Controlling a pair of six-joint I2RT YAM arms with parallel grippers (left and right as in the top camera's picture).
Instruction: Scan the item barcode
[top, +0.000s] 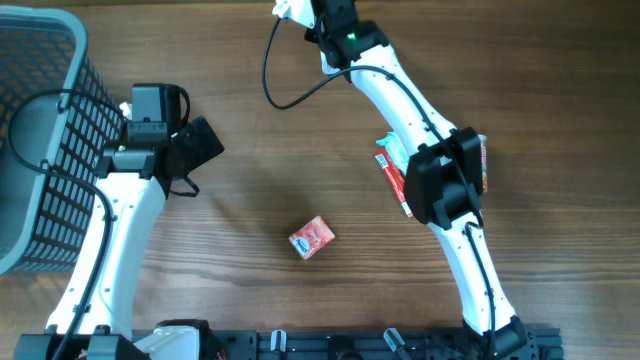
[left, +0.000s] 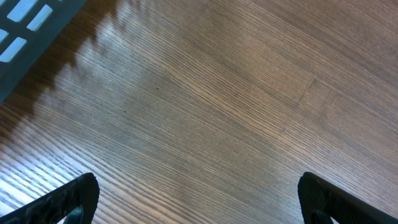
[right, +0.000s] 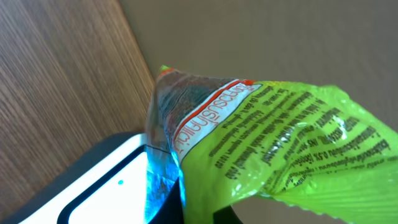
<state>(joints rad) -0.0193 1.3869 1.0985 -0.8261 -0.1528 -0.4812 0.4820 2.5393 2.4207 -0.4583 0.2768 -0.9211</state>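
Two robot arms, white with black joints: left arm (top: 120, 225), right arm (top: 395, 95).
One wire basket (top: 40, 130), dark grey, at the left edge of the surface (top: 300, 130).
One small red carton (top: 311, 238).
Flat packets beside the right arm's elbow: three show, namely a red packet (top: 393, 180), a teal packet (top: 392, 148) and an orange packet (top: 483, 165); any beneath are hidden.
One green packet (right: 292, 149), right wrist view.
One scanner (right: 93, 190).
Two black cables (top: 270, 70).
Fingers (left: 65, 199), left wrist view: two.
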